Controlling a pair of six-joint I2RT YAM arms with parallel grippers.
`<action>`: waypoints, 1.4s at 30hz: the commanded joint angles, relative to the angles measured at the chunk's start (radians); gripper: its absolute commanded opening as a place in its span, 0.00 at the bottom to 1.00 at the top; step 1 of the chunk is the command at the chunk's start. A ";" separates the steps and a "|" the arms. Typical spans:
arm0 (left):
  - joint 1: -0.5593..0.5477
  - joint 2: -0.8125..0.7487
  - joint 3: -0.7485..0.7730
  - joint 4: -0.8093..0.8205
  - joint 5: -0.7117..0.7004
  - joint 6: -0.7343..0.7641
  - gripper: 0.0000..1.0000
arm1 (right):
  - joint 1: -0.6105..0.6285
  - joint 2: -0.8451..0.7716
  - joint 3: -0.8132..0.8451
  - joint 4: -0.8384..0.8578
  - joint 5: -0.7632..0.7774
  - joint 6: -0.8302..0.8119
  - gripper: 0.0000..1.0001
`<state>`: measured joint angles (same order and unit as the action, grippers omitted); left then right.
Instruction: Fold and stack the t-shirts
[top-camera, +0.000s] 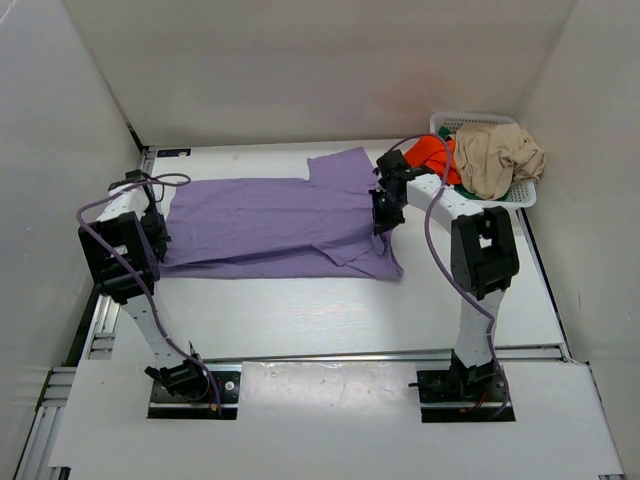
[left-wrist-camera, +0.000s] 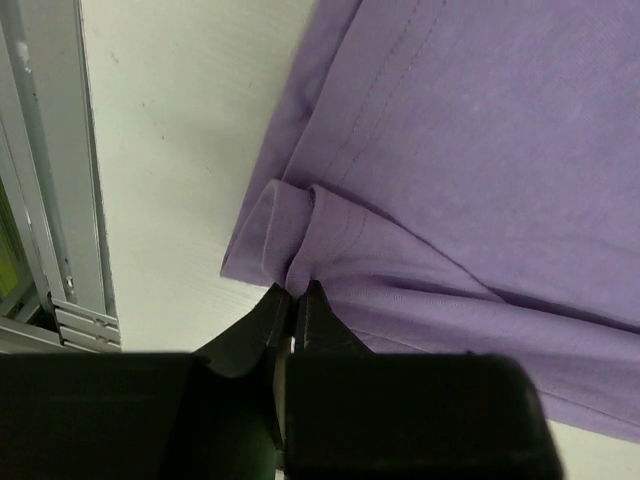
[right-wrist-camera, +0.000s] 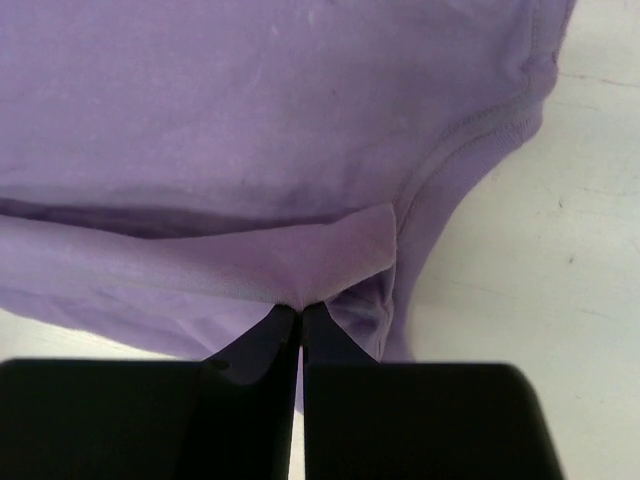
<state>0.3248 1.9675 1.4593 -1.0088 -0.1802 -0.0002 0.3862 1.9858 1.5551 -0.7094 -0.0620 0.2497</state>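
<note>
- While the lavender t-shirt (top-camera: 270, 225) lies spread flat on the white table (top-camera: 300, 310), each gripper pinches one end of it.
- Left gripper (left-wrist-camera: 297, 292): jaws closed on a small bunched fold at the shirt's left edge, where the hem curls over.
- Right gripper (right-wrist-camera: 301, 308): jaws closed on a raised flap of fabric at the shirt's right end, just beside the ribbed neckline.
- One sleeve projects from the shirt's far right corner.
- White mesh basket (top-camera: 525, 195): to the right of the shirt, apart from it.
- Beige t-shirt (top-camera: 497, 155): crumpled in the basket, heaped above its rim.
- Orange-red t-shirt (top-camera: 432, 155): in the basket, on the side nearest the lavender shirt.
</note>
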 joint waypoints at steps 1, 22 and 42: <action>0.003 -0.002 0.068 0.029 -0.022 0.000 0.10 | -0.007 0.016 0.062 -0.013 0.018 -0.012 0.00; 0.108 0.140 0.363 -0.022 0.150 0.000 0.71 | -0.072 0.134 0.201 -0.035 -0.067 0.076 0.52; 0.108 -0.022 -0.056 0.108 0.182 0.000 0.77 | -0.102 -0.337 -0.380 0.028 -0.082 0.134 0.81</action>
<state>0.4389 1.9770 1.4025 -0.9405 -0.0437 0.0002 0.2951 1.6825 1.2488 -0.7193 -0.1078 0.3676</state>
